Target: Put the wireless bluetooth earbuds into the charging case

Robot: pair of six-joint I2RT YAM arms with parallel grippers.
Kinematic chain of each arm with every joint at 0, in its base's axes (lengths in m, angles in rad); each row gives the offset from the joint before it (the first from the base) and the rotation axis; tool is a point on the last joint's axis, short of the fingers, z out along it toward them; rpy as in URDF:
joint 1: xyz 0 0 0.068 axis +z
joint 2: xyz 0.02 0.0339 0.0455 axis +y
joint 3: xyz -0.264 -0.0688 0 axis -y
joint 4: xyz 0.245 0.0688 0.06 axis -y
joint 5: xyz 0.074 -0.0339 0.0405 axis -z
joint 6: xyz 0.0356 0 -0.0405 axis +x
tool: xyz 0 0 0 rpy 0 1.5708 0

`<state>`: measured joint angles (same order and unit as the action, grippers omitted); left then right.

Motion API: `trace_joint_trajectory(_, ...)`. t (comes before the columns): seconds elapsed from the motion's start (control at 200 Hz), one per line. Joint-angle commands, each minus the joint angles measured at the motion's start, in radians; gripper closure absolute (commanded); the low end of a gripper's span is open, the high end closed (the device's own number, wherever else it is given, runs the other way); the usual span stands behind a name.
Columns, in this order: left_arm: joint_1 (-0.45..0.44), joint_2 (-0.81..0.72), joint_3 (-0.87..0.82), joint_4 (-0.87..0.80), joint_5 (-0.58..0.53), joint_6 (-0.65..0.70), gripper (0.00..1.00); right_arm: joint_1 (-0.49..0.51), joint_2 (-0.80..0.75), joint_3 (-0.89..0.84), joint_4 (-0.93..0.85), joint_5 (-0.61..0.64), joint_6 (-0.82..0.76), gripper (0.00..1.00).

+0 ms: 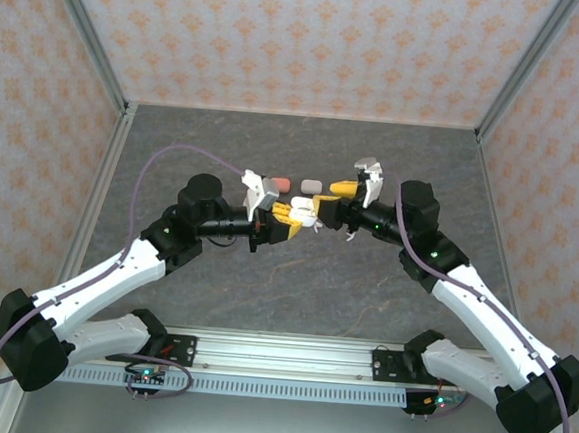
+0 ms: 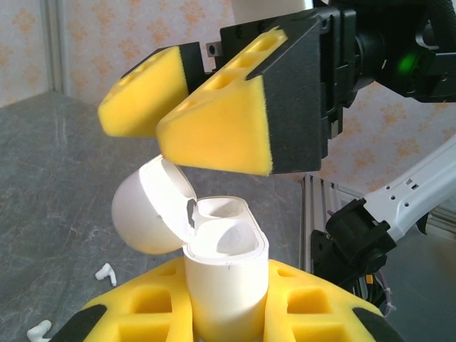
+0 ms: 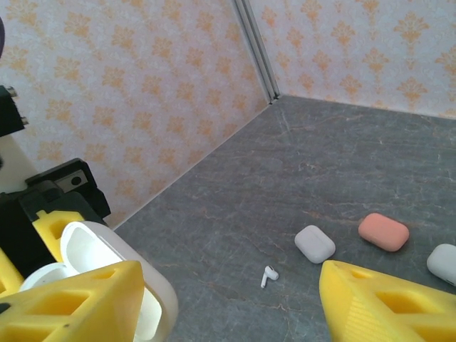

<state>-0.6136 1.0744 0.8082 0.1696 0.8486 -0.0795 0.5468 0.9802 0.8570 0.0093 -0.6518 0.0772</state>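
Note:
A white charging case [image 2: 228,278] stands upright with my left gripper [image 2: 226,317] shut on its body. Its lid [image 2: 146,214] is flipped open to the left, and both sockets look empty. In the top view this case [image 1: 305,218] sits mid-table, above the surface. My right gripper [image 2: 167,132] hovers open just above the open case, with nothing between its yellow fingers [image 2: 214,135]. In the right wrist view, the right gripper [image 3: 231,310] has the case's lid [image 3: 107,267] beside its left finger. One white earbud [image 3: 268,275] lies on the table below. One more earbud lies on the table.
Closed cases lie on the grey table beyond the grippers: a white case [image 3: 315,244], a salmon-pink case [image 3: 383,231] and another pale case [image 3: 443,263]. From above, the pink case [image 1: 281,184] and a grey case [image 1: 311,185] sit near the back. Patterned walls enclose the table.

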Motion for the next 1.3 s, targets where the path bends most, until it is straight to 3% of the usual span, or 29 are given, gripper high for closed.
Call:
trace_joint_trajectory(0.0,-0.005,-0.004,0.013,0.015,0.018,0.03,1.0,-0.005,-0.013,0.045,-0.022,0.011,-0.018,0.34)
trace_joint_trajectory(0.315,-0.005,-0.026,-0.008,-0.022,-0.02,0.047,1.0,-0.046,-0.075,0.106,-0.174,0.013,-0.009,0.34)
trace_joint_trajectory(0.52,-0.004,-0.071,-0.043,-0.045,-0.03,0.04,1.0,-0.1,-0.026,0.105,-0.284,0.057,0.003,0.36)
trace_joint_trajectory(0.841,-0.005,-0.156,-0.085,-0.061,-0.045,0.039,1.0,-0.1,0.268,0.147,-0.406,0.138,-0.063,0.44)
trace_joint_trajectory(1.126,-0.004,-0.139,-0.08,-0.047,-0.039,0.035,1.0,-0.1,0.579,0.263,-0.418,0.11,-0.089,0.48)
trace_joint_trajectory(1.296,-0.005,-0.134,-0.08,-0.048,-0.041,0.032,1.0,-0.098,0.741,0.328,-0.38,0.076,-0.106,0.57)
